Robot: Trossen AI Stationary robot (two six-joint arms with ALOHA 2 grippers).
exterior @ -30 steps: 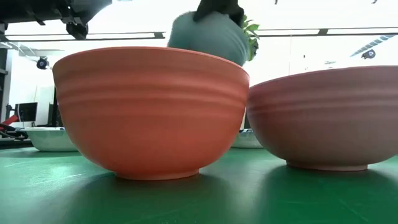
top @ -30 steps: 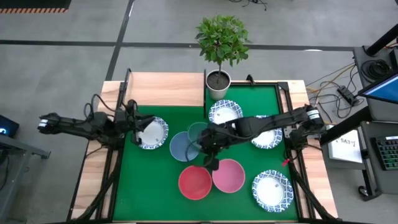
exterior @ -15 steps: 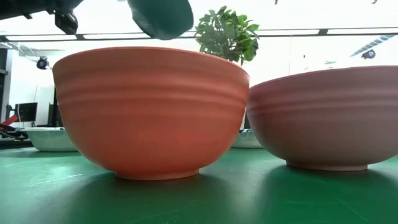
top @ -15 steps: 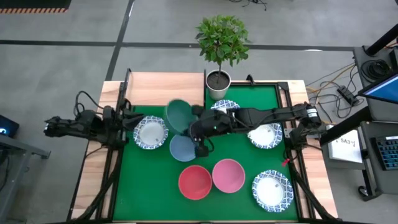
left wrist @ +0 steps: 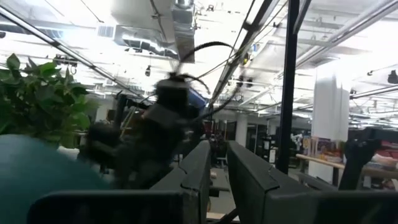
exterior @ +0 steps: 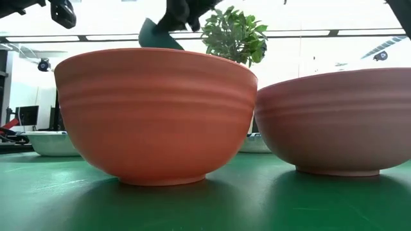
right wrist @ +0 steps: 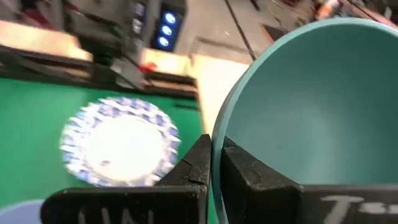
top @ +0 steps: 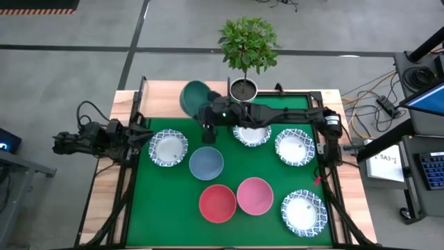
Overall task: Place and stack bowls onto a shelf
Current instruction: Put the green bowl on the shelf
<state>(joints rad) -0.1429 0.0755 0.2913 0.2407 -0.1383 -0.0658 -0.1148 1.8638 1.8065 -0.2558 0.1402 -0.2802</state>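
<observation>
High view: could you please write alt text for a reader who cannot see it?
Seen from above, the right gripper holds a dark green bowl over the wooden shelf at the far edge of a green mat. Seven bowls lie on the mat, and the left gripper waits at its left edge.

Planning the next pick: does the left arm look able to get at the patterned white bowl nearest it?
Probably yes. The left gripper sits just beside the blue-rimmed white bowl, nothing between them; the right gripper, holding the dark green bowl, is off by the shelf.
</observation>
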